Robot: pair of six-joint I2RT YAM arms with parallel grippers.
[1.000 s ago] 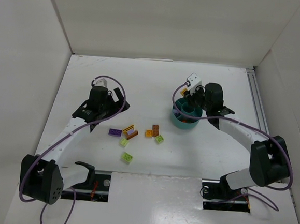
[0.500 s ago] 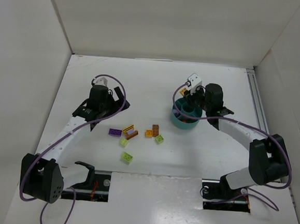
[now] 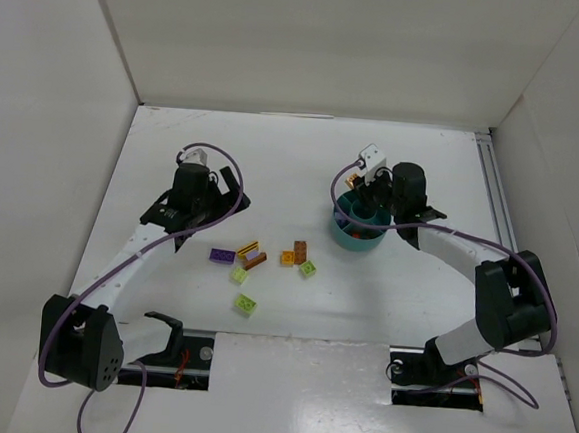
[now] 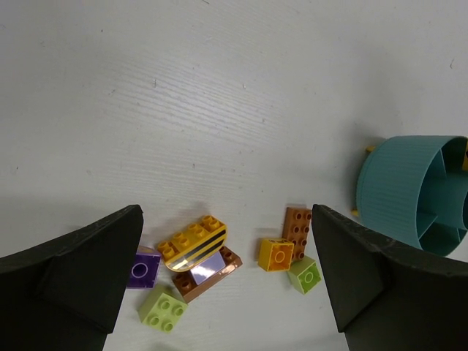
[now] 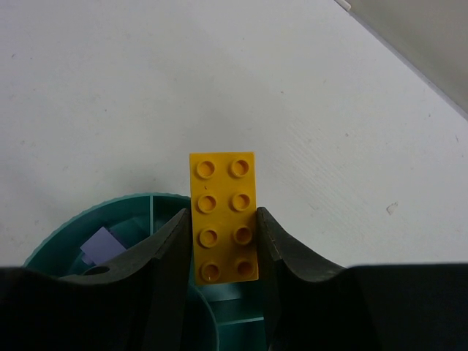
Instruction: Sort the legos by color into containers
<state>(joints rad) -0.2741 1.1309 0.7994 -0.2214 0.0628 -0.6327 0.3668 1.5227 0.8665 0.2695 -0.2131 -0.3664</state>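
Over the teal bowl, near its rim: one yellow brick, two studs by four, clamped by its long sides in the right jaws. Light, rigid, hard plastic. The smooth side walls are probably slippery, so hold the flat faces squarely, mid-length. Left jaws: wide apart, empty, above loose bricks on the worktop.

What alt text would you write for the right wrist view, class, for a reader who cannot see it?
The right gripper is shut on a yellow eight-stud lego, held above the teal divided bowl. A pale purple lego lies in one compartment; white table beyond.
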